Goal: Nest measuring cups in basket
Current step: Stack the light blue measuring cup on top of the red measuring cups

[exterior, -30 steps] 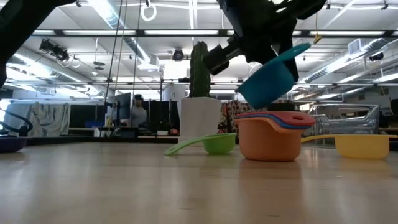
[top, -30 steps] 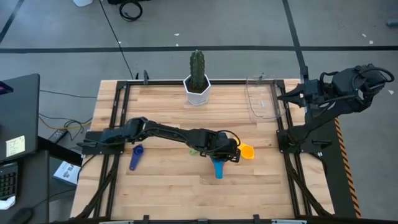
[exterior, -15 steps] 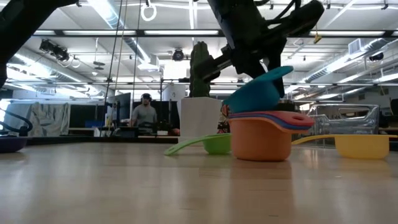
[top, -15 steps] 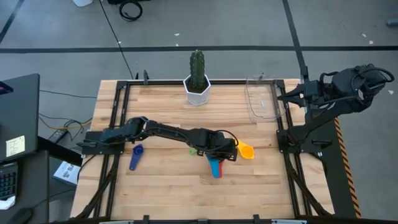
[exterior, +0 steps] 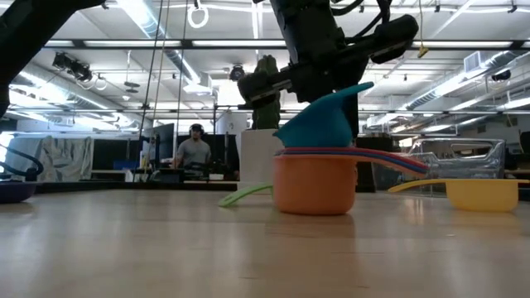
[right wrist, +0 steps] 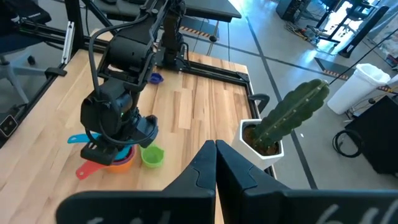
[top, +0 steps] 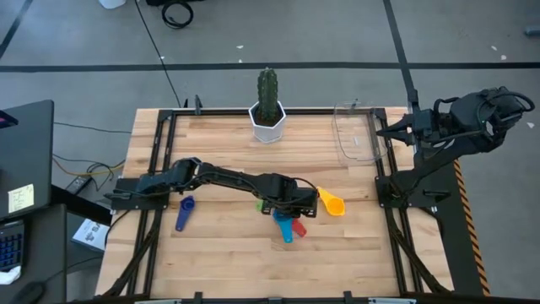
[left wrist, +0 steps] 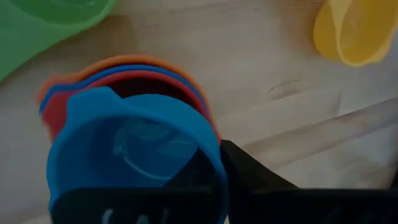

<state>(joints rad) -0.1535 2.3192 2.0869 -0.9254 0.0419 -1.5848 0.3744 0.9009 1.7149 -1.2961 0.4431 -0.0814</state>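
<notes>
The measuring cups are scattered over the middle of the table point(top: 219, 253) in the high view. A nested stack sits just right of centre: an orange cup point(exterior: 315, 184) at the bottom, with the rims of a blue cup point(left wrist: 186, 78) and a red cup point(left wrist: 168, 87) showing inside it, and a light blue cup point(exterior: 319, 128) tilted on top, its handle pointing toward the lower edge of the high frame. The left tool point(top: 291, 211) is over this stack and pinches the light blue cup's rim between nearly closed fingers point(left wrist: 249, 177). In the low view the tilted cup rests partly in the stack, one edge raised.

A green cup point(left wrist: 50, 18) lies just beside the stack, toward the upper left of the left wrist frame. A yellow cup point(top: 332, 204) lies to the right of the stack in the high view, apart from it. A purple cup point(top: 184, 211) lies well off at centre left, beside the left arm's base.

The basket point(top: 356, 133) stands at the upper right of the high frame, near the table's edge, with no cup visible inside it. The right tool point(top: 390, 131) hangs beside it with its fingers pressed together, holding nothing. A cactus pot point(top: 267, 114) stands at upper centre. In the low view a person point(exterior: 195, 149) sits in the room at centre left.
</notes>
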